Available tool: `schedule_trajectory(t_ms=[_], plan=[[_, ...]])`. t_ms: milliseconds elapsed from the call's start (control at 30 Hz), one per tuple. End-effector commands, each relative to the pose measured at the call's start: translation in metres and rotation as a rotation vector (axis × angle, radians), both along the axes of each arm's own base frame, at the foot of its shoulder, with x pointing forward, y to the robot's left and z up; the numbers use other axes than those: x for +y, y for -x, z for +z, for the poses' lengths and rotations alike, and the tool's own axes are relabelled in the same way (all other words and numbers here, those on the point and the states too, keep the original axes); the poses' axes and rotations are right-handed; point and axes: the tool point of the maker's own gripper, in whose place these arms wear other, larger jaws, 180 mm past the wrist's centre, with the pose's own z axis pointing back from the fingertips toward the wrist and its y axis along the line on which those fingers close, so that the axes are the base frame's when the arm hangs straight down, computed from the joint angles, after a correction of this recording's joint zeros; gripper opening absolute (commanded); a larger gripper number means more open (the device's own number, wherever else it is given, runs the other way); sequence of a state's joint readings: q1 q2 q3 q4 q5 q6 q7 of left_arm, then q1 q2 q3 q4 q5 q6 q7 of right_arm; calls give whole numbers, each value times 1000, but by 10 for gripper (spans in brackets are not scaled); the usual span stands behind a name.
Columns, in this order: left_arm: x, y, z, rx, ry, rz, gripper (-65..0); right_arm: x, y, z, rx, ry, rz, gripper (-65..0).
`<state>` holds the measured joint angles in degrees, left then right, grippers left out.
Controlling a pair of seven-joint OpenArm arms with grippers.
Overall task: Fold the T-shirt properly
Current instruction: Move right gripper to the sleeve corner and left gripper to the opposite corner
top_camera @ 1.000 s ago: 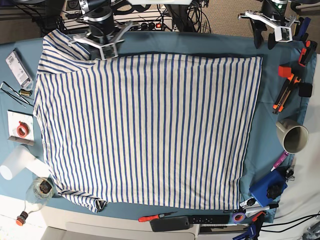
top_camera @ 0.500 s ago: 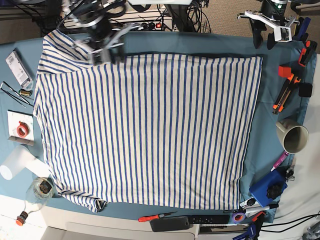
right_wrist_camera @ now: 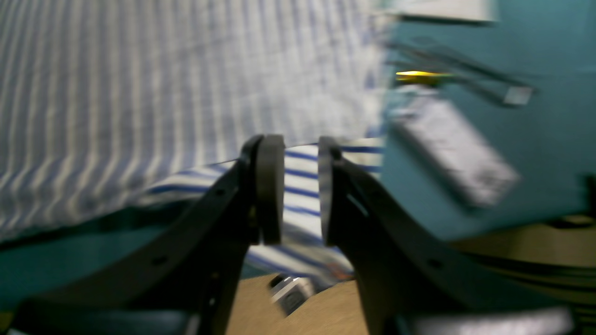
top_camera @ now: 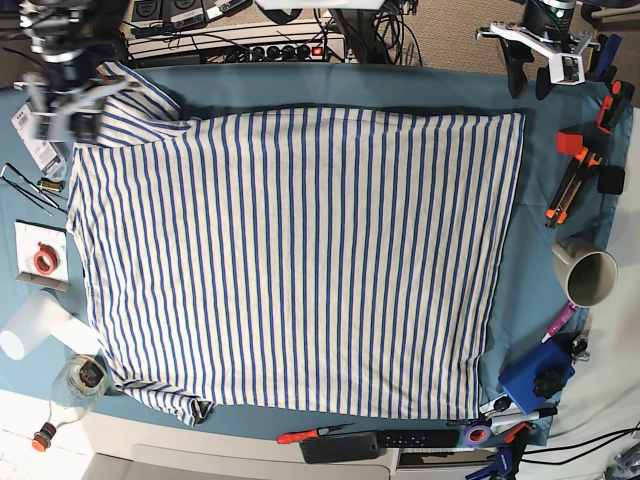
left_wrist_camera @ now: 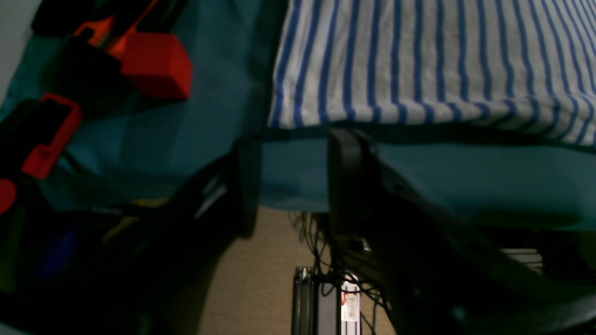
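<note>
Tablecloth (top_camera: 400,85): teal, covers the work surface; tools and clutter line its left, right and near edges.
T-shirt (top_camera: 300,260): spread flat across the middle of the tablecloth, stripes running front to back, sleeves at the base view's left side, straight hem at its right.
Handling: judged light, soft and limp; it will sag and drag when lifted, and a one-point pull would likely bunch it. Not fragile or slippery.
Where to hold: probably pinch at corners or seams, such as the far sleeve (right_wrist_camera: 302,186) and the hem corner (left_wrist_camera: 288,111), where doubled cloth gives a firmer bite.
Right gripper (top_camera: 62,95): blurred in the base view, over the far sleeve; wrist view shows a narrow gap between the pads with striped cloth seen through it. Whether cloth is pinched I cannot tell.
Left gripper (top_camera: 545,50): off the shirt past the far hem corner, fingers (left_wrist_camera: 344,181) apart, nothing between them.
Mug (top_camera: 585,272): well clear, right of the hem.
</note>
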<state>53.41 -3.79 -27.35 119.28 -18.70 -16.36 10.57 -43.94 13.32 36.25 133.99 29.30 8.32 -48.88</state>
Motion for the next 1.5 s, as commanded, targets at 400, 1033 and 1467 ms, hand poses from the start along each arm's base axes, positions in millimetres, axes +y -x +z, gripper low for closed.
schedule_trajectory(t_ms=[400, 1033, 1467], plan=[[-1, -8, 4, -8, 0, -10, -404, -91, 21, -59, 5, -340, -183, -515], [-1, -8, 4, -7, 0, -10, -404, -71, 21, -68, 47, -410, -36, -458], [-2, -10, 4, -8, 1, -11, -404, -61, 36, -87, 86, -427, -77, -457]])
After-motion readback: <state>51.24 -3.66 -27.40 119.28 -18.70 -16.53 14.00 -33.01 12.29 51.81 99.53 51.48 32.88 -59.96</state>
